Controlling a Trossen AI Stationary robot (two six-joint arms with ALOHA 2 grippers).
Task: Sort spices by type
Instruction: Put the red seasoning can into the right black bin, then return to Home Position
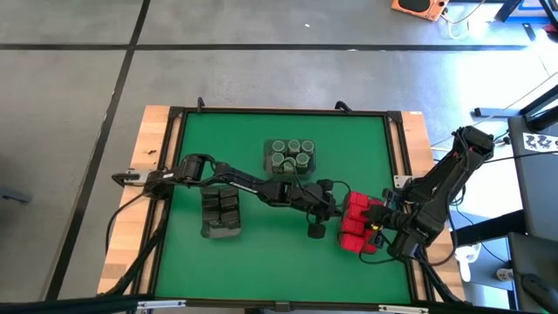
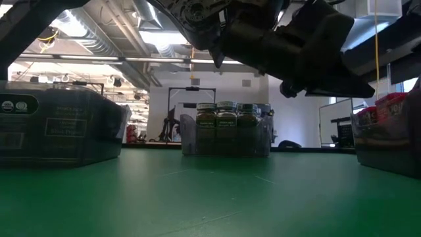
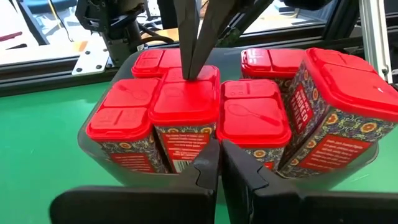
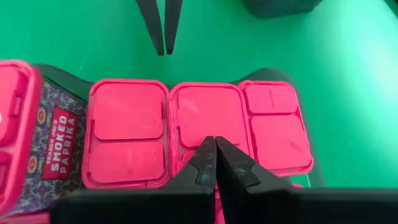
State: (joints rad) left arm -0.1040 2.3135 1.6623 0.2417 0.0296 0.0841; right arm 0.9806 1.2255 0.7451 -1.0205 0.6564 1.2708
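Closed, empty right hand (image 4: 216, 163) touches red boxes (image 4: 205, 130); one label reads "SMOKED PAPRIKA". Left hand (image 3: 220, 167) closed, empty.

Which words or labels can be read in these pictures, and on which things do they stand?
"SMOKED PAPRIKA", with a smaller word above it too small to be sure of: on the side label of a red box lying tilted in the right wrist view.
Labels on the other red boxes: too blurred to read.
Labels on the jars: too small to read.
White print on the dark tins: unreadable.
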